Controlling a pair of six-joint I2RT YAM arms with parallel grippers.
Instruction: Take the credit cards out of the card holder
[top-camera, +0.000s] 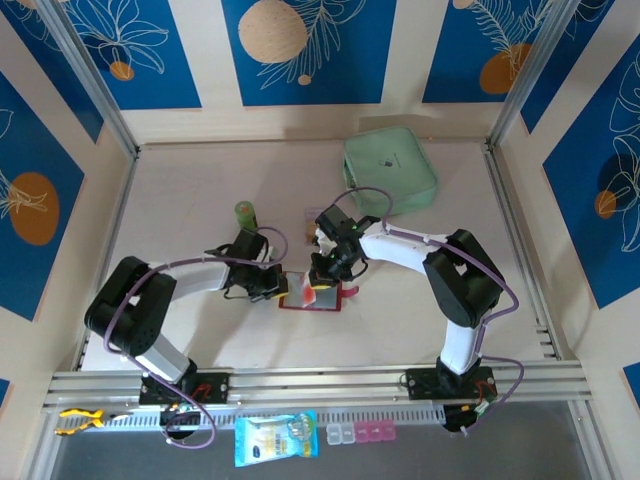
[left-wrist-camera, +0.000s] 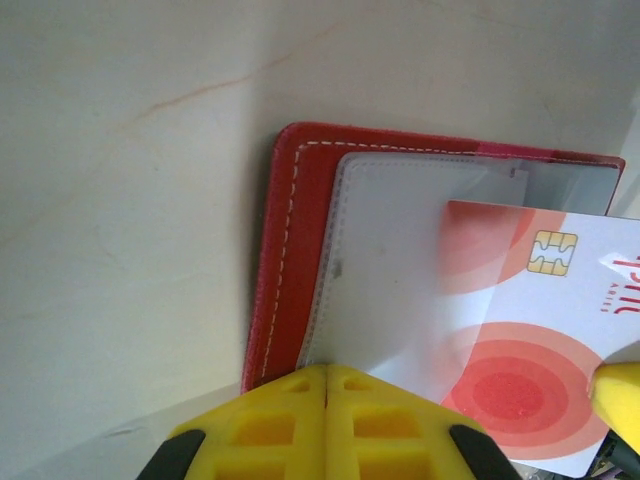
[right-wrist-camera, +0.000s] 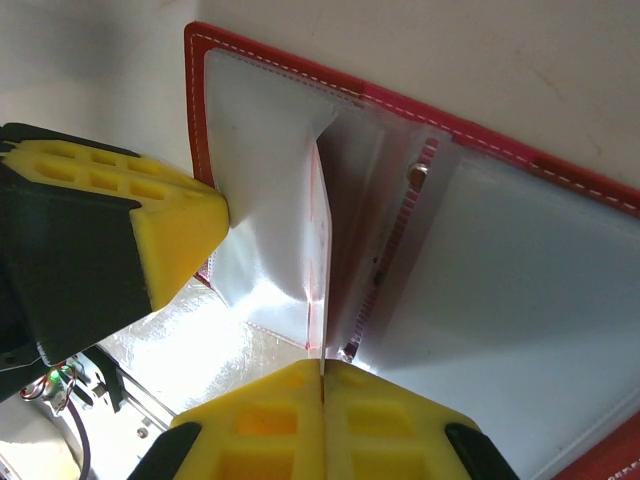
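Pale cream, faintly veined smooth worktop (top-camera: 200, 190) boxed in by patterned walls under soft, even light.
The back wall (top-camera: 300, 50) carries deep blue panels with white line-drawn leaves and tan or orange discs, set between plain cream stripes; the left wall (top-camera: 40, 180) and the right wall (top-camera: 600, 170) repeat the same print. Two slim silver aluminium posts (top-camera: 85, 80) rise slanting from the far corners of the worktop. A grooved silver aluminium rail (top-camera: 320, 380) runs along the near edge, with a dark grey strip (top-camera: 120, 460) below it. Close up, the worktop surface shows thin tan veins (left-wrist-camera: 150, 150) and a bright glossy sheen (right-wrist-camera: 200, 350).
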